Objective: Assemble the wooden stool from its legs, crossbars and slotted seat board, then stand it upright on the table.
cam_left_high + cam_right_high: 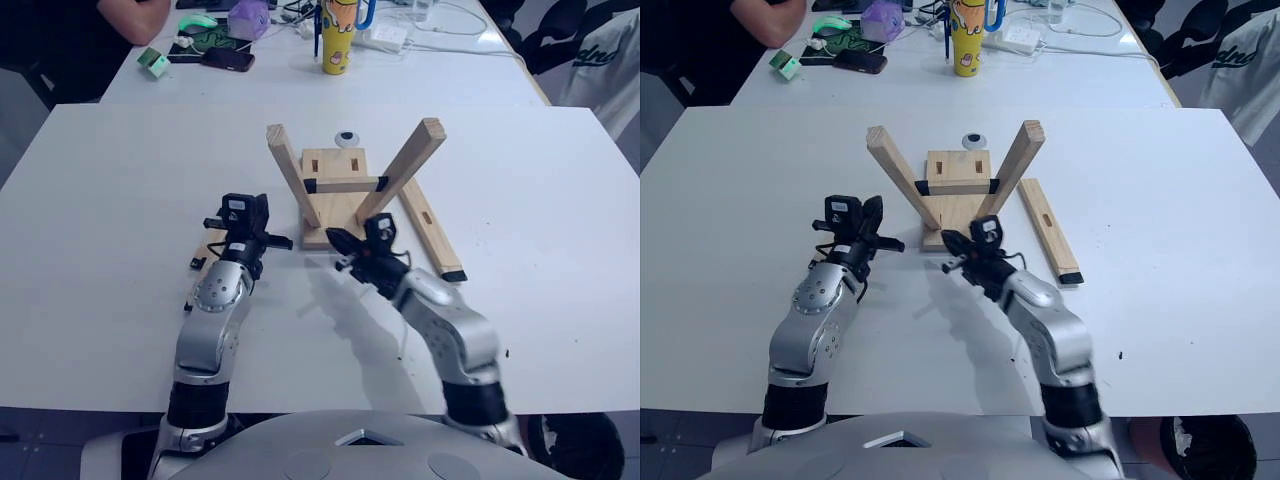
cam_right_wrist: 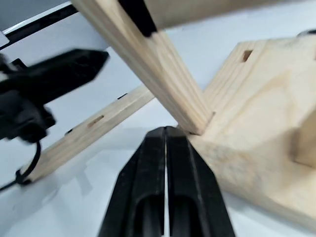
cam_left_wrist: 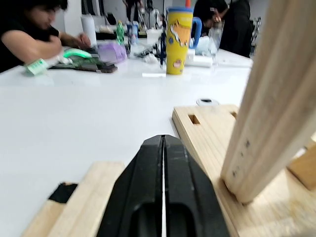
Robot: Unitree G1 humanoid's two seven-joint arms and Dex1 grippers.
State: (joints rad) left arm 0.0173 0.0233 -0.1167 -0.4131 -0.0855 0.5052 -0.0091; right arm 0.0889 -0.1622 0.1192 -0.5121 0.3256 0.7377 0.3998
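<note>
Stool (image 1: 405,165) half-built: seat board (image 1: 326,163) flat, two legs (image 1: 292,175) splayed up, crossbar (image 1: 348,185) between. Left gripper (image 3: 163,148), right gripper (image 2: 165,136) pinched closed, empty. Left wrist view adds loose leg (image 3: 79,200) underneath.

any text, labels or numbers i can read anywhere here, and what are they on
No text here can be read.
Yellow cup: a cartoon print, no legible words.
White sticker on top of the left pincer: too small to read.
Seat board: bare wood with slots, no print.
</note>
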